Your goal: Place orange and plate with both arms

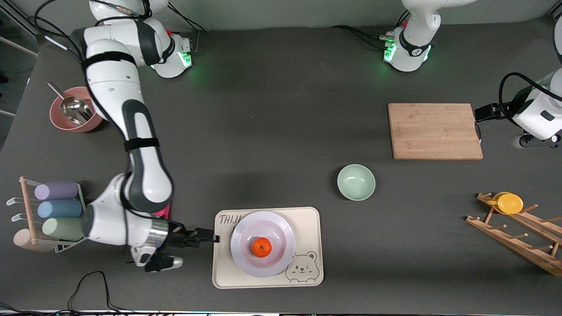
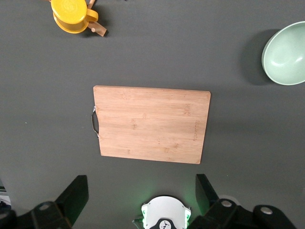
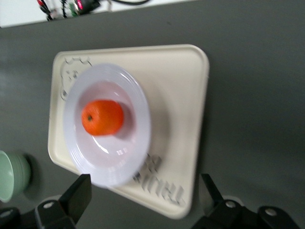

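Observation:
The small orange (image 1: 261,247) lies in the well of the white plate (image 1: 240,259). That plate rests on a cream bear tray (image 1: 224,270) near the front of the table. My right gripper (image 1: 207,236) is moving well above the table at the tray's edge toward the right arm's end, open, with nothing between its fingers. Its wrist view shows the orange (image 3: 102,117), the plate (image 3: 144,125) and the tray (image 3: 181,105) ahead of the right gripper (image 3: 143,193). My left gripper (image 1: 483,113) waits high by the end of the cutting board, open and empty (image 2: 140,193).
A pale-green bowl (image 1: 356,182) and a wooden cutting board (image 1: 434,131) lie toward the left arm's end, with a wooden rack (image 1: 522,239) holding a yellow cup (image 1: 509,203). At the right arm's end are a pink bowl with a scoop (image 1: 72,115) and a cup holder (image 1: 57,210).

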### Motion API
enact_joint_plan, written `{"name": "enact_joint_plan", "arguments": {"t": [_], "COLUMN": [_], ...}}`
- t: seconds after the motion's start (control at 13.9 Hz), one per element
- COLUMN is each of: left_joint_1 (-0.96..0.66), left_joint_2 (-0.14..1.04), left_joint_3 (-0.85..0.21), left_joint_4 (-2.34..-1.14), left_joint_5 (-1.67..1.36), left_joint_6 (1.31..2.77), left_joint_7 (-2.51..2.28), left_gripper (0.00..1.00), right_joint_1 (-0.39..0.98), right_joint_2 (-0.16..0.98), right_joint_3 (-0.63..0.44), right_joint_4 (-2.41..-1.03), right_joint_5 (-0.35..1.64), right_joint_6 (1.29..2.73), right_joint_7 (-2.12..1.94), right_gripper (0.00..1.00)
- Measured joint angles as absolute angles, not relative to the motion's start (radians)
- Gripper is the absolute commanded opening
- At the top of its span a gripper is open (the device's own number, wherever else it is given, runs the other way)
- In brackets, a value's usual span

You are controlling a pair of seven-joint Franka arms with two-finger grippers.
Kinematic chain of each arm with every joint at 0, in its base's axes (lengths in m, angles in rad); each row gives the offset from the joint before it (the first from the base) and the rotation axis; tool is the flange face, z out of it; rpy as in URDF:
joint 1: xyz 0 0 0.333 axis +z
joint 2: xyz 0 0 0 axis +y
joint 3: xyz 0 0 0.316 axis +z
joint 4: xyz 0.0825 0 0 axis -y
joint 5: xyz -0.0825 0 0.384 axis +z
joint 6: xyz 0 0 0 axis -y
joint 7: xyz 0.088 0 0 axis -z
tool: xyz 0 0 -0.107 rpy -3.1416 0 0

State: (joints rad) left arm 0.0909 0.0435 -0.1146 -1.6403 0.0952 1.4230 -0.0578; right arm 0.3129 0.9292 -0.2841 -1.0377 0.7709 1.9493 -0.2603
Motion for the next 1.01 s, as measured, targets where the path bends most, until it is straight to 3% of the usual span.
{"name": "enact_joint_plan", "arguments": {"t": [0.5,0.79,1.01], "left_joint_1": [0.09,0.032,0.004], "left_joint_2": [0.035,-0.013,-0.053], "left_joint_3": [-0.118,-0.072,-0.038], "left_joint_4": [-1.652,-1.7,-1.724], "left_joint_5": [0.095,0.095,0.094], "left_joint_6": [1.456,1.494,1.507], "left_joint_7": [-0.058,-0.059,-0.059], "left_gripper": [1.0,1.0,1.0], "right_joint_1": [0.304,0.348,0.385], "right_joint_2": [0.576,0.325,0.199], "right_joint_3": [-0.358,-0.359,-0.358], "right_joint_4": [-1.267,-1.454,-1.513], "right_joint_5": [0.42,0.242,0.134], "right_joint_6": [1.62,1.597,1.587], "right_joint_7": [-0.172,-0.055,0.017], "right_gripper": [1.0,1.0,1.0]}}
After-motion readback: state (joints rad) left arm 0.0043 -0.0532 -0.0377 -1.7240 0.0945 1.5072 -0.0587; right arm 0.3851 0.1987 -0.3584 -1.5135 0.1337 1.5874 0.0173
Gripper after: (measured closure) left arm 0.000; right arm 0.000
